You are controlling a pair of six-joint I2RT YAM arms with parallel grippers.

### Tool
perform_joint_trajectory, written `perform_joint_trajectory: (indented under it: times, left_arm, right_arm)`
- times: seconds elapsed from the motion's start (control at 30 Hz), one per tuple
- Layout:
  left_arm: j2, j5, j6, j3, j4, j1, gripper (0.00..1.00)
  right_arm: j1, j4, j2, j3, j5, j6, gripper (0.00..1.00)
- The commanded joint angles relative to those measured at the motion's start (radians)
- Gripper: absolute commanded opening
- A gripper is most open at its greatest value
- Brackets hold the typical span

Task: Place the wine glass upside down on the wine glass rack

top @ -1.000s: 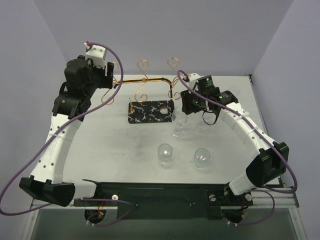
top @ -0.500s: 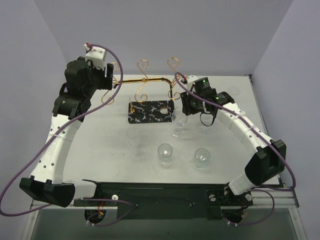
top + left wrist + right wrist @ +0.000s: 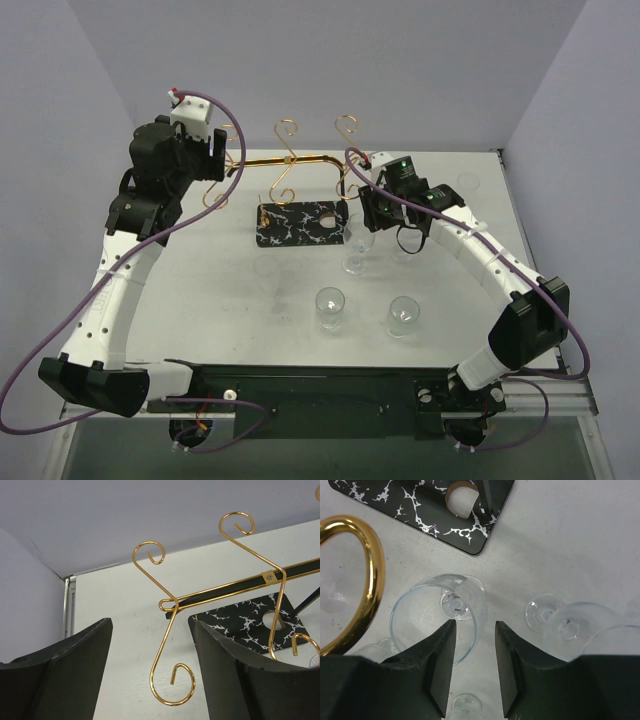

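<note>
Right gripper: part-closed, a gap left between the fingers, nothing seen clamped. Pointing down over the wine glass, right side of the rim lying in that gap. Contact with the rim: cannot tell. Glass upright on the table, just beside the near right corner of the rack base; not yet lifted, not yet turned.

Left gripper: wide apart, empty, held near the left end hook of the rack, apart from the wire.

Step, as judged: closing in for the grasp; lift, flip and hang all to come. Needed next: a firm hold that survives inverting, then a lift clear of the other glasses standing near, then the stem slid into the wire so the foot catches above it. Thin, smooth glass: risk of a slip or a tip if pinched at the rim alone.

Views.
- Right wrist only: rim against the fingers, foot seen through the bowl, one gold loop at the left edge, veined base corner with its hole.
- Top only: both arms, the whole rack, the spread of glasses; right fingers hidden there under the wrist.
- Left wrist only: hooks from the side, open curls above and below the bar; only part of a glass in it, at the right edge.
</note>
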Motion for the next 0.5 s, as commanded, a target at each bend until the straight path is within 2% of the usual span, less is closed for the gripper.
perform_joint_trajectory:
  times: [0.0, 0.47]
  left_arm:
    - [-0.031, 0.005, 0.002, -0.004, 0.064, 0.008, 0.77]
    - [-0.040, 0.007, 0.000, -0.016, 0.073, 0.010, 0.77]
  right_arm:
    - [0.016, 0.003, 0.010, 0.001, 0.042, -0.010, 0.32]
    - [0.017, -0.001, 0.029, 0.000, 0.062, -0.003, 0.23]
